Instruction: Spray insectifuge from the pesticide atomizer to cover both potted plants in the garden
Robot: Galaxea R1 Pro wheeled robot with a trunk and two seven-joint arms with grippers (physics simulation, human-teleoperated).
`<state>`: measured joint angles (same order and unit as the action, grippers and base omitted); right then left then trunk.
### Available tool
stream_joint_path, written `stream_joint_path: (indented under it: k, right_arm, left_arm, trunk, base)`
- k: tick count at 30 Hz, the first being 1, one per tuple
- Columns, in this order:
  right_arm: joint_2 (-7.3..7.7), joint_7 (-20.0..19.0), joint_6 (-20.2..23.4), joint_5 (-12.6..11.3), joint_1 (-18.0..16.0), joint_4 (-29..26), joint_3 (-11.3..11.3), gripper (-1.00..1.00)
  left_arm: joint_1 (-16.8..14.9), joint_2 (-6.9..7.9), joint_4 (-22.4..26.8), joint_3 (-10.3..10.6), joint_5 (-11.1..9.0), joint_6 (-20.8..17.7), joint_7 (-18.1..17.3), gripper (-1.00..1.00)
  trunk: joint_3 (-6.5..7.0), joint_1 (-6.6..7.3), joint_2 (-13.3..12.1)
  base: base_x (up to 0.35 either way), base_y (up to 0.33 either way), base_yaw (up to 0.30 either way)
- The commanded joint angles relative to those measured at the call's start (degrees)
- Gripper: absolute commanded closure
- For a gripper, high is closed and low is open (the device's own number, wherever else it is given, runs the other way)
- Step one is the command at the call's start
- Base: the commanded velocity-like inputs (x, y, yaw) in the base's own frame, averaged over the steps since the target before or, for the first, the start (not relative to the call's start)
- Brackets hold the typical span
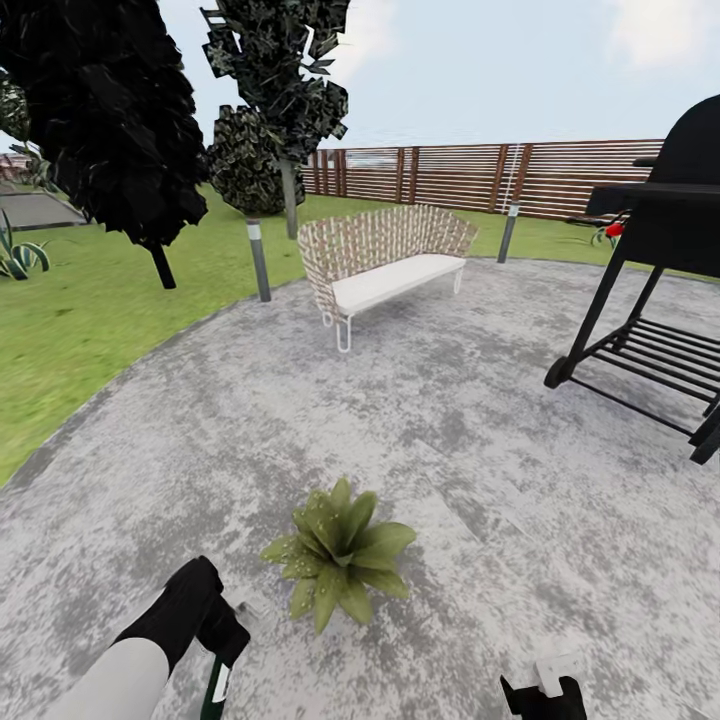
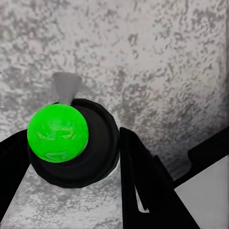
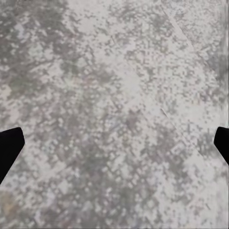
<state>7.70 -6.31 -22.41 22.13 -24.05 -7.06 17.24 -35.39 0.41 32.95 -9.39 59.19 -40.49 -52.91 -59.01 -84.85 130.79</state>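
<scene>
One potted plant (image 1: 340, 552), a low rosette of pointed green leaves, stands on the grey paved circle (image 1: 450, 430) of the garden, just ahead of me. Fine whitish specks of insectifuge (image 1: 318, 520) dot its leaves. My left gripper (image 1: 222, 648) is low at the left, close beside the plant, shut on the pesticide atomizer (image 1: 218, 686). In the left wrist view the atomizer (image 2: 78, 148) sits between the black fingers (image 2: 143, 186), its bright green mark (image 2: 57, 132), black head and grey nozzle showing. My right gripper (image 1: 545, 690) hangs open over bare paving (image 3: 114, 114). The second potted plant is out of view.
A wicker bench (image 1: 385, 255) stands at the far side of the circle, a black grill (image 1: 660, 290) at the right. Two short lamp posts (image 1: 259, 260), dark trees (image 1: 110, 120), lawn (image 1: 90, 300) and a slatted fence (image 1: 480, 175) ring the paving.
</scene>
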Motion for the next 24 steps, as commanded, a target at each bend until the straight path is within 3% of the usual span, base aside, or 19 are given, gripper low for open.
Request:
stream_joint_path:
  k: [1,24]
  right_arm:
    - [0.02,-0.36,-0.17,0.28,-0.03,0.03,0.5,-1.0]
    - [0.02,-0.36,-0.09,0.46,-0.03,0.03,0.43,-1.0]
  left_arm:
    - [0.0,-0.14,0.09,-0.27,0.4,-0.29,-0.44,1.0]
    - [-0.03,-0.15,0.1,-0.36,0.4,-0.29,-0.26,1.0]
  trunk:
    - [-0.05,-0.01,0.02]
    - [-0.05,-0.01,0.02]
  base:
    - [0.118,-0.256,0.0]
    - [0.002,-0.272,0.254]
